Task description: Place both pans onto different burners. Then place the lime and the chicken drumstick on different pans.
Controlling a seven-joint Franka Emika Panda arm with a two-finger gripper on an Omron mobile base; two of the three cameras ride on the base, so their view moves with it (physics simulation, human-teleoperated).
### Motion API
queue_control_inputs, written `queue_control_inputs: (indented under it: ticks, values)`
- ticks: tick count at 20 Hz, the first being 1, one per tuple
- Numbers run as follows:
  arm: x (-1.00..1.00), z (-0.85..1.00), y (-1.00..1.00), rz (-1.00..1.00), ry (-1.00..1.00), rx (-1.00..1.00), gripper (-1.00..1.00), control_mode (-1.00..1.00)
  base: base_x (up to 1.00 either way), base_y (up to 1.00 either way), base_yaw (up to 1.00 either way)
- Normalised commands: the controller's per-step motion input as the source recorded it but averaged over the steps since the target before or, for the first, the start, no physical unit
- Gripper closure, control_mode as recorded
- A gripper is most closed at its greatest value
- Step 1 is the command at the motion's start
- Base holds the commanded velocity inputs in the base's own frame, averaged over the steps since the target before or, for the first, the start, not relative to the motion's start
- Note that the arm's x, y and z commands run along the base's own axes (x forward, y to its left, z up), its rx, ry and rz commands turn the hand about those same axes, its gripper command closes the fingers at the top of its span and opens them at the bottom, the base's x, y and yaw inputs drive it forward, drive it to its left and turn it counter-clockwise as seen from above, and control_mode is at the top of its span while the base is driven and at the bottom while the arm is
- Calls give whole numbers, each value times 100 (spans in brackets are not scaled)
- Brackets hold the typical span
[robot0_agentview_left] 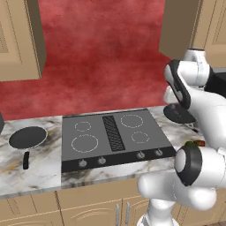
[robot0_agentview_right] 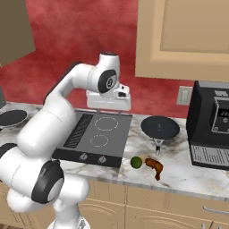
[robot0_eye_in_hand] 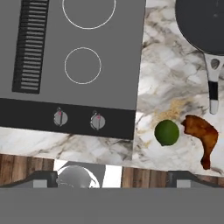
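Note:
One black pan (robot0_agentview_left: 27,137) lies on the counter left of the cooktop, its handle pointing toward the front edge. The other pan (robot0_agentview_right: 160,126) sits on the counter right of the cooktop, handle toward the front; in the hand view this pan (robot0_eye_in_hand: 203,24) is at the top right. The green lime (robot0_eye_in_hand: 166,132) and the reddish-brown chicken drumstick (robot0_eye_in_hand: 201,135) lie side by side near the counter's front edge, just in front of that pan's handle. My gripper (robot0_agentview_right: 109,110) hangs above the cooktop's right burners, open, with nothing between its fingers (robot0_eye_in_hand: 43,177).
The grey cooktop (robot0_agentview_left: 112,134) has several ring burners, a central vent and knobs (robot0_eye_in_hand: 60,117) along its front. A dark coffee machine (robot0_agentview_right: 212,127) stands at the far right of the counter. Wall cabinets hang above, and a red wall is behind.

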Motion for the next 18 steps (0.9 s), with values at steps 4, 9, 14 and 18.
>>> queue_control_inputs:
  ticks: [4,9,14,18]
  values:
    - [2,-46,-50,0,11,0,-100,-100,0,0,0]
    - [8,-34,-44,0,11,0,-100,-100,0,0,0]
    - [1,-47,-51,0,8,3,-100,-100,0,0,0]
    - [11,-42,-46,0,3,2,-100,-100,0,0,0]
